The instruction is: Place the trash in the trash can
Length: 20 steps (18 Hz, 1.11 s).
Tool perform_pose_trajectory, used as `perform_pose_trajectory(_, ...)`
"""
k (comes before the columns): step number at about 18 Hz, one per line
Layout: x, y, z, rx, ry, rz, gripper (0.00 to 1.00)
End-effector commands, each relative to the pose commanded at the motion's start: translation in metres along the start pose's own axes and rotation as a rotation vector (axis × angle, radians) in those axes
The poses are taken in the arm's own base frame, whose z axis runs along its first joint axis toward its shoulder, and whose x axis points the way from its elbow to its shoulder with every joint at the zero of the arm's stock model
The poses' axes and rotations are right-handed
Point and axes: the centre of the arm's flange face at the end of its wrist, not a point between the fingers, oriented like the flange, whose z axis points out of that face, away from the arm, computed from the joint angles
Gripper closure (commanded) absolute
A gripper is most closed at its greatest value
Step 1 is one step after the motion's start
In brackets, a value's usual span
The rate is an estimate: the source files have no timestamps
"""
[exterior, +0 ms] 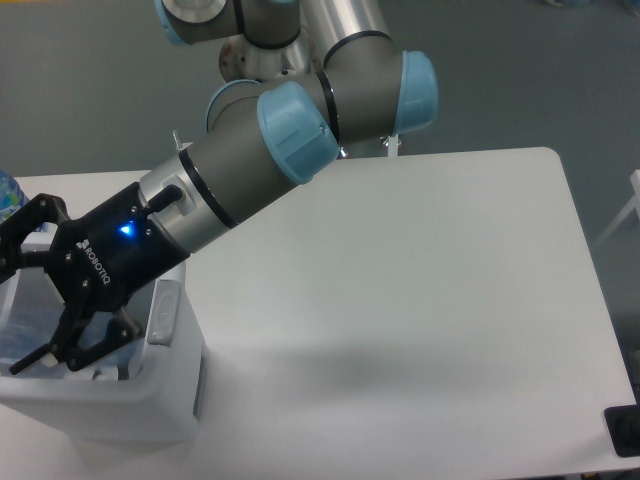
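The trash can (150,405) is a boxy white bin at the table's front left corner, with a grey latch tab (165,310) on its right rim. My gripper (14,312) hangs over the bin's opening at the left edge of the view, its jaws spread wide and nothing between them. Inside the bin, below the fingers, a clear bluish shape (22,330) shows that looks like the crushed bottle. I cannot make out the crumpled white wrapper; the arm and gripper hide much of the bin's inside.
A bottle with a blue printed label (6,195) peeks in at the far left edge behind the bin. The white table (400,300) stretches to the right. A dark object (625,430) sits at the front right corner.
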Motion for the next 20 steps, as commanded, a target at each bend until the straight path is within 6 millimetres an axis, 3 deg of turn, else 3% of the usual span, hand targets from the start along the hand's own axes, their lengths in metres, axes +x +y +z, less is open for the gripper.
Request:
perform_pose_trajectory(5, -0.003, -0.003, -0.010, 0.006, -0.017, 0.004, 0.00)
perform_pose_trajectory(9, -0.026, 0.001, -0.047, -0.001, -0.114, -0.011, 0.00)
perform_pose_trajectory(12, -0.051, 0.021, -0.077, -0.083, -0.290, -0.046, 0.00)
perform_pose_trajectory(16, -0.060, 0.028, -0.085, -0.183, -0.423, 0.007, 0.00)
perform_pose_trajectory(20, -0.071, 0.042, -0.105, -0.253, -0.505, 0.041, 0.00)
